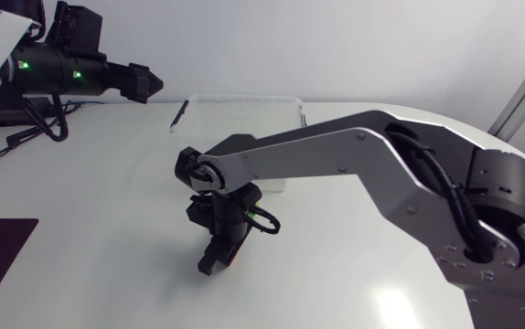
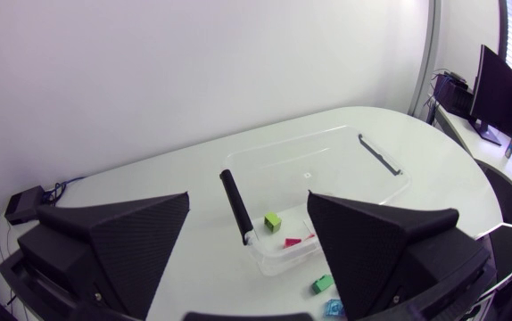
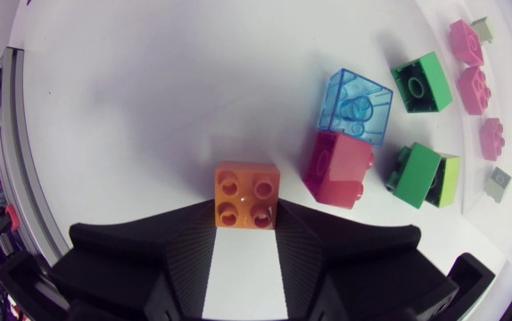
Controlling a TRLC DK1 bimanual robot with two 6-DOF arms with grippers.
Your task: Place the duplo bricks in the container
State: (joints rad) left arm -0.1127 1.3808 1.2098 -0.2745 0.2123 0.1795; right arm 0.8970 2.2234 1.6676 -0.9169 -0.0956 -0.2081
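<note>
Right wrist view: the right gripper (image 3: 247,227) is mostly closed, with the orange duplo brick (image 3: 247,196) gripped between its fingertips. Just beyond lie a red brick (image 3: 338,168), a clear blue brick (image 3: 356,105) and green bricks (image 3: 421,82). In the head view the right arm (image 1: 336,155) hides these. The clear container (image 1: 244,99) sits by the table's (image 1: 80,183) far edge. The left gripper (image 2: 247,194) is parted wide.

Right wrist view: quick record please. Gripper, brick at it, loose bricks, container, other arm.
right gripper: low over the table, orange brick at its tip
loose bricks: clear blue brick, red brick, green bricks, beside the container
container: clear, pink bricks inside
left gripper: open, nothing between
</note>
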